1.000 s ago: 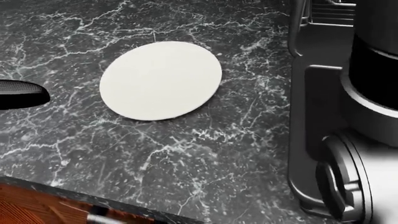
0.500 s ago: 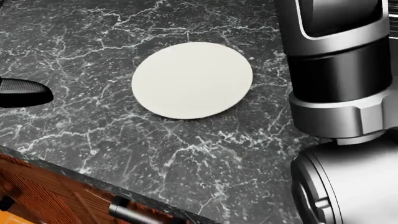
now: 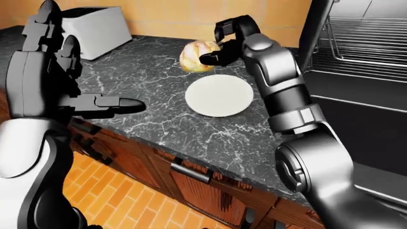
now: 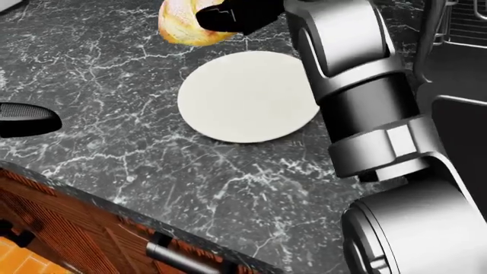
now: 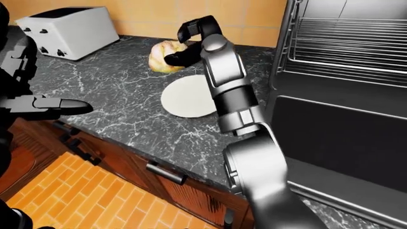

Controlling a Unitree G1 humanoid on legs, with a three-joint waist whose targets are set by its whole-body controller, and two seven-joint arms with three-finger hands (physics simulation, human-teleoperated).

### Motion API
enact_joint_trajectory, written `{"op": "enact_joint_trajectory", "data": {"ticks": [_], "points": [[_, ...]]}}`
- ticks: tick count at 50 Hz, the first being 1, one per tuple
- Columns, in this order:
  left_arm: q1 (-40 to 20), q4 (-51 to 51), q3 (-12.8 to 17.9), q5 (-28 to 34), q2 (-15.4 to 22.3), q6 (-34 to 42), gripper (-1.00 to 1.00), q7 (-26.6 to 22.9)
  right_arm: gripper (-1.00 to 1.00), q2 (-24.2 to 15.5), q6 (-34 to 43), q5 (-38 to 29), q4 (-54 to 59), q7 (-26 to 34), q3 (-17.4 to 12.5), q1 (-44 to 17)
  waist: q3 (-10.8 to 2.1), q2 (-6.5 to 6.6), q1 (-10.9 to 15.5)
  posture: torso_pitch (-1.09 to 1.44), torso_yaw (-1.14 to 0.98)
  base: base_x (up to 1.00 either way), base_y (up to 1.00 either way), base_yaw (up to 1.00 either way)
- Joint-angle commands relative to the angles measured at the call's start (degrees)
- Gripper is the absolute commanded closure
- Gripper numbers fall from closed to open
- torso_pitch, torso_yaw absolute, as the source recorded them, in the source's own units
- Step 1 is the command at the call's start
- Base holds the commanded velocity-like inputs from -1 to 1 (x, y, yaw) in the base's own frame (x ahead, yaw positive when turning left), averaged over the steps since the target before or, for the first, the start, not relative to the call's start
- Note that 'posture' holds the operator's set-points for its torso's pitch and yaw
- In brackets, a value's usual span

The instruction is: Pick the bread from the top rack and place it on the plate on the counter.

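Since the earlier frame, the right hand [image 3: 224,42] had been brought into view over the counter [image 3: 146,81], clenched on the one bread [image 3: 197,56]; the loaf was held in the air, just beyond the far-left edge of the one plate [image 3: 219,95], not on it; the right forearm was seen crossing the plate's right rim in the head view. The left hand [image 3: 60,86] was held released at the left, one finger pointed toward the plate. One toaster [image 5: 68,31] was seen at the wall; the oven racks [image 5: 349,45] were seen at right.
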Motion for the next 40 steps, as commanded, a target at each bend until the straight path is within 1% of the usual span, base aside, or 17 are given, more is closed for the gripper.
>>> {"op": "enact_joint_trajectory", "data": {"ticks": [1,9,12,23,30,40], "points": [[-1.31,-1.02,0.85,0.41,0.74,-1.29,-1.00,0.12,1.00,-0.60,-3.46,-0.91,-0.91,-1.72,-0.29,-2.30,-1.61,0.11,0.01,0.00,0.59,0.00,0.00,0.00],[-1.99,-0.79,0.62,0.63,0.98,-0.99,-1.00,-0.07,1.00,-0.67,-4.94,-2.46,1.18,-2.92,-0.04,-1.17,-1.69,0.01,0.39,0.00,0.59,0.00,0.00,0.00],[-2.40,-0.93,0.49,0.57,1.03,-0.53,-1.00,-0.07,1.00,-0.90,-5.38,-2.68,1.87,-3.61,-0.49,-1.21,-1.73,0.03,0.41,0.00,0.59,0.00,0.00,0.00],[-2.81,-0.18,-0.23,1.20,0.80,-1.11,-1.00,0.03,1.00,-1.45,-6.30,-3.75,3.51,-5.43,-0.67,0.48,-1.88,0.00,0.64,0.00,0.59,0.00,0.00,0.00],[-2.36,-0.88,0.38,1.06,0.75,-0.73,-1.00,-0.38,1.00,-1.86,-6.50,-3.95,4.53,-6.04,-0.95,1.89,-1.90,-0.06,0.67,0.00,0.59,0.00,0.00,0.00],[-3.00,-0.22,-0.85,1.96,0.51,-0.92,-1.00,-0.27,1.00,-2.42,-6.25,-4.08,4.19,-6.13,-1.06,3.57,-1.94,-0.20,0.87,0.00,0.59,0.00,0.00,0.00]]}}
